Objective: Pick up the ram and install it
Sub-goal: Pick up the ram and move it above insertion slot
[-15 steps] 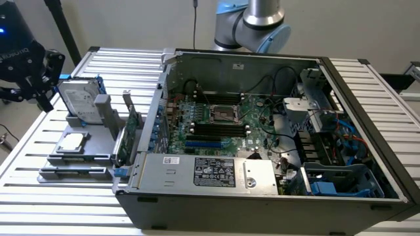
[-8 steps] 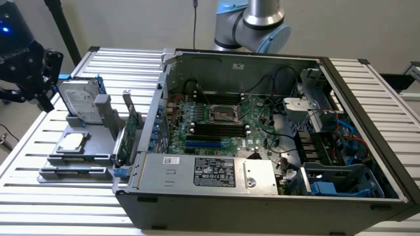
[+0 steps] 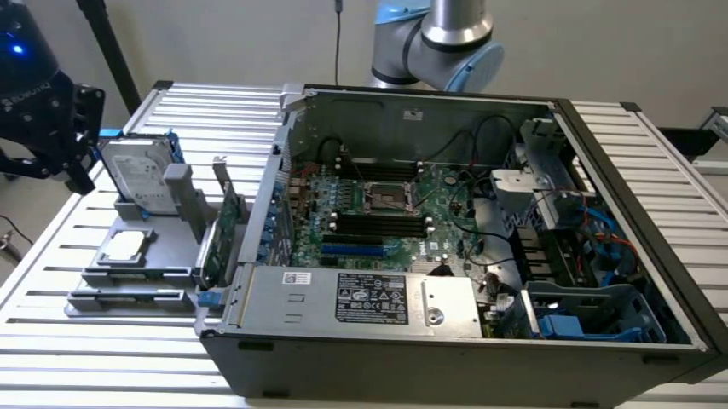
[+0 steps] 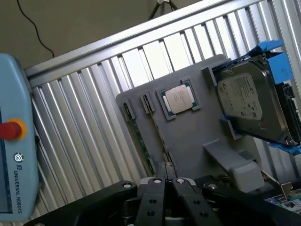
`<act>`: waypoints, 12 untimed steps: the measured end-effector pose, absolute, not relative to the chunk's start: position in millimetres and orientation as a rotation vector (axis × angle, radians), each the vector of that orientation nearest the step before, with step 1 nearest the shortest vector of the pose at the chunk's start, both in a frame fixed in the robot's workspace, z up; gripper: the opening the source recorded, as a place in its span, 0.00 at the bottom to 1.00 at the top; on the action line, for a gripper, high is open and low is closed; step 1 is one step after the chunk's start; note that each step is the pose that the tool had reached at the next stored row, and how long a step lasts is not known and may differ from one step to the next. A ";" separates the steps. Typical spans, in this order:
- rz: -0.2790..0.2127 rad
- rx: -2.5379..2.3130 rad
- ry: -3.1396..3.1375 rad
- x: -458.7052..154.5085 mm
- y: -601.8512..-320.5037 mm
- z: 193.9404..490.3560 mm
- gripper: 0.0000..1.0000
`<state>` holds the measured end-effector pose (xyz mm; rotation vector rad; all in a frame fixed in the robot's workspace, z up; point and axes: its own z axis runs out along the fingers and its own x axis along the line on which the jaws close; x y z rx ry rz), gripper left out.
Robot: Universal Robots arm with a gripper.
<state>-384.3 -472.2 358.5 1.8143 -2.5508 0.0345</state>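
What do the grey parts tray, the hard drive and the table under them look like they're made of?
Parts tray: probably matte grey plastic; uniform colour, blocky moulded edges.
Hard drive: silvery metal casing, dull sheen, white label.
Table: ribbed pale metal, likely aluminium, softly reflective.

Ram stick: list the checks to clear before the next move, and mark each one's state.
1. Long thin green ram stick seated on edge in the grey plastic holder: ok.
2. Black gripper open for a grasp: not ok, shut and empty.
3. Gripper lined up over the ram stick: cannot tell.
4. Square silver processor apart from the ram stick: ok.
5. Long black motherboard slots free: ok, they look empty.
6. Dark metal computer case open on top: ok.
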 end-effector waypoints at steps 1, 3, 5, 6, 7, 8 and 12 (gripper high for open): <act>0.035 1.837 -2.534 -384.3 -472.2 358.5 0.11; 0.036 1.883 -2.501 -384.3 -472.2 358.3 0.11; 0.037 1.928 -2.466 -384.3 -472.2 358.2 0.11; 0.037 1.950 -2.449 -384.3 -472.2 358.1 0.11; 0.038 1.973 -2.430 -384.3 -472.2 358.1 0.11; 0.038 1.995 -2.412 -384.3 -472.2 358.0 0.11; 0.039 2.024 -2.388 -384.3 -472.2 358.0 0.11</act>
